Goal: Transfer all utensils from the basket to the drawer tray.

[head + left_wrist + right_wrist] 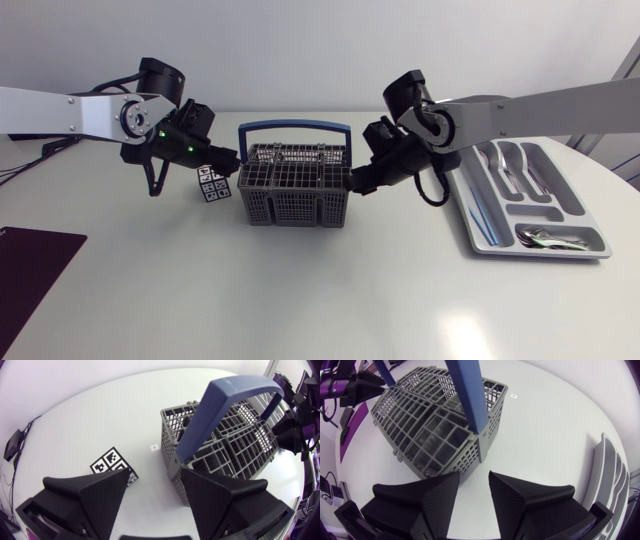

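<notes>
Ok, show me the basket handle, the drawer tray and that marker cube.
Basket handle (295, 124): head view, middle of the blue top bar.
Drawer tray (520, 250): head view, near rim.
Marker cube (114, 462): left wrist view, patterned face.

Grey grid basket (295, 205), blue handle (294, 127) upright, mid-table, grey drawer tray (530, 252) to its right holding utensils (508, 165)

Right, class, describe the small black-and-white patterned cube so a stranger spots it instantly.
Start at the grey mesh basket with the blue handle, mid-table. Beside it, on the left gripper's side, sits a small white cube. It alone carries black square markings.
</notes>
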Controlling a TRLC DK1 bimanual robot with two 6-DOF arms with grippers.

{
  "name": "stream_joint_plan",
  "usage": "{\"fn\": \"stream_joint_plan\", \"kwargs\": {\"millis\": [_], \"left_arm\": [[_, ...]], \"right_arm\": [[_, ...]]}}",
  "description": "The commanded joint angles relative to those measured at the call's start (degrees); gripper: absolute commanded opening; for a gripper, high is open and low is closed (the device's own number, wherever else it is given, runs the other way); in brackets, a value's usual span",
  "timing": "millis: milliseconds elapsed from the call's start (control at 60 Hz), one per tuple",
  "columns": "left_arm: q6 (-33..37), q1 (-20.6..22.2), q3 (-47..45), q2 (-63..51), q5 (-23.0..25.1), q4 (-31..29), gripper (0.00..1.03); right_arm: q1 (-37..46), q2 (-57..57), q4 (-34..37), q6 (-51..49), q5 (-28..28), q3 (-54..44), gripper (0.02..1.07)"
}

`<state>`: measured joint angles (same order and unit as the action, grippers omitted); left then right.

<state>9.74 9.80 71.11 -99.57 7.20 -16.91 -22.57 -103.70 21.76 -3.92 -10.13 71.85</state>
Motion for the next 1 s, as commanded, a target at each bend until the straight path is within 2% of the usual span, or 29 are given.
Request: {"fn": "stream_joint_plan", "kwargs": {"millis": [0, 150, 250, 433, 717, 983], "left_arm": [[1.25, -0.49, -2.64, 2.54, 0.44, -0.06, 0.77], [1.51, -1.01, -4.67, 6.14, 0.44, 0.03, 0.8], [1.95, -1.37, -6.34, 9.66, 0.44, 0.03, 0.81], [2.04, -2.24, -10.03, 18.36, 0.53, 0.12, 0.96], [3.18, -2.6, -16.36, 33.3, -1.05, 2.05, 0.97], [4.15, -4.0, -21.63, 40.77, -2.81, 3.9, 0.98]], "right_arm": [[-0.02, 2.8, -0.75, -1.09, 1.17, -2.25, 0.62], [0.68, 6.76, -1.19, -2.49, 3.89, -4.97, 0.9], [1.56, 9.92, -1.98, -4.16, 6.18, -6.99, 1.03], [3.76, 16.95, -2.69, -6.8, 7.67, -10.77, 1.03], [7.54, 31.63, -3.65, -10.23, 8.81, -17.63, 1.03], [13.6, 40.42, -4.62, -9.52, 7.41, -24.66, 1.03]]}}
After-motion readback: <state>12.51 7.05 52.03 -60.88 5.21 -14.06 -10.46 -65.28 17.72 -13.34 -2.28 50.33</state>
